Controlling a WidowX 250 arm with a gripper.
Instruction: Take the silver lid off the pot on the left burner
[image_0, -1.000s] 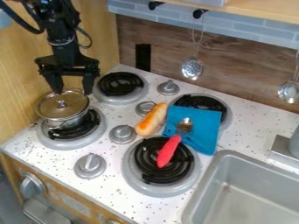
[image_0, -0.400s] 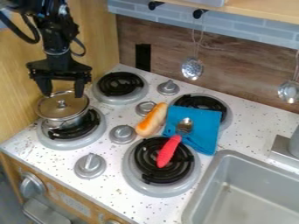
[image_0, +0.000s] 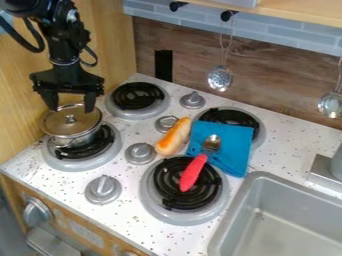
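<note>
Two fingers of the pincer (image_0: 71, 109) stood wide apart w/ nothing gripped, right by the lid (image_0: 83, 123). Over the past sec. the pincer had shifted toward the view's left, then held nearly still, which put the lid's knob (image_0: 70, 119) approx. mid-gap as seen; contact w/ the lid couldn't be told. Lidded pot (image_0: 79, 139) hadn't moved, on its burner (image_0: 80, 166). Farther out, roll (image_0: 175, 135), blue cloth (image_0: 235, 142) & red-handled spoon (image_0: 192, 173) lay unchanged.
</note>
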